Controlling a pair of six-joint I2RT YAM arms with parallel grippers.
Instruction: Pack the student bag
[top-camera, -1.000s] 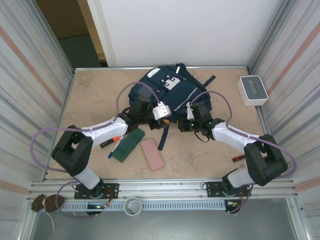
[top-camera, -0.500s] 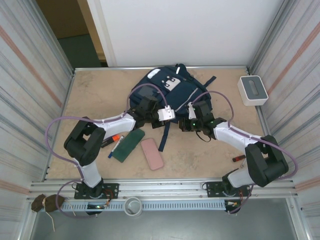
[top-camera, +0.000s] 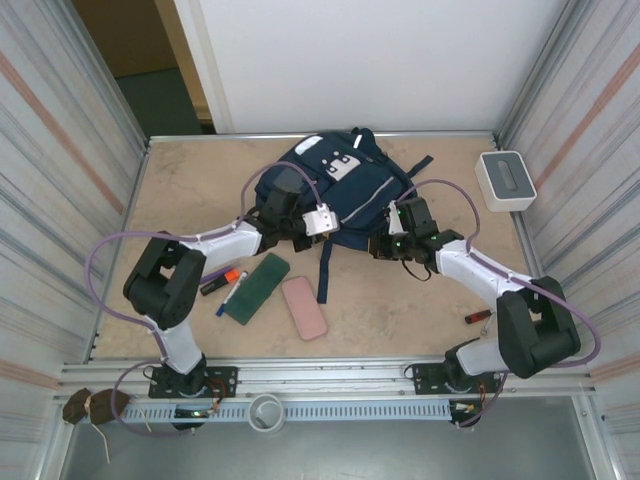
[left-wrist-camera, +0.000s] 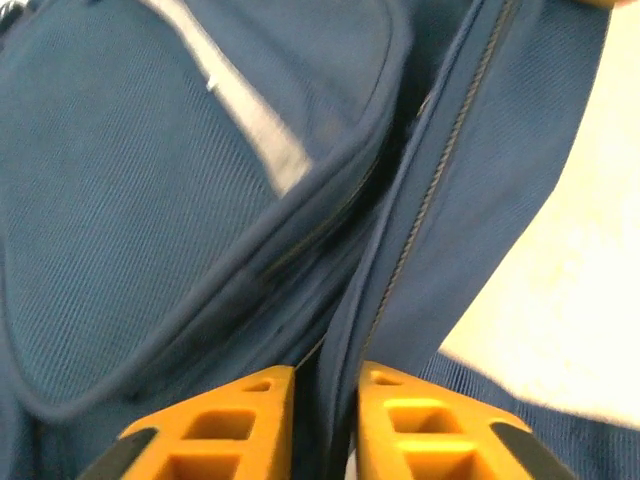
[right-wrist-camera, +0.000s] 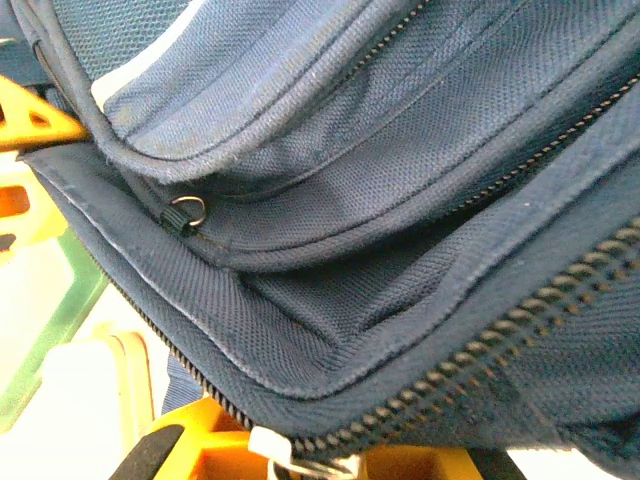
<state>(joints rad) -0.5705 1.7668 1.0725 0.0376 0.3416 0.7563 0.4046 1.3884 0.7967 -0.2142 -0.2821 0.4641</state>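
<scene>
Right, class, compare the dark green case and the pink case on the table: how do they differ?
The green case is dark green; the pink case is pale pink. The green case is larger than the pink case. The green case's far end leans right; the pink case's leans left. Both lie flat on the table, outside the student bag.
</scene>
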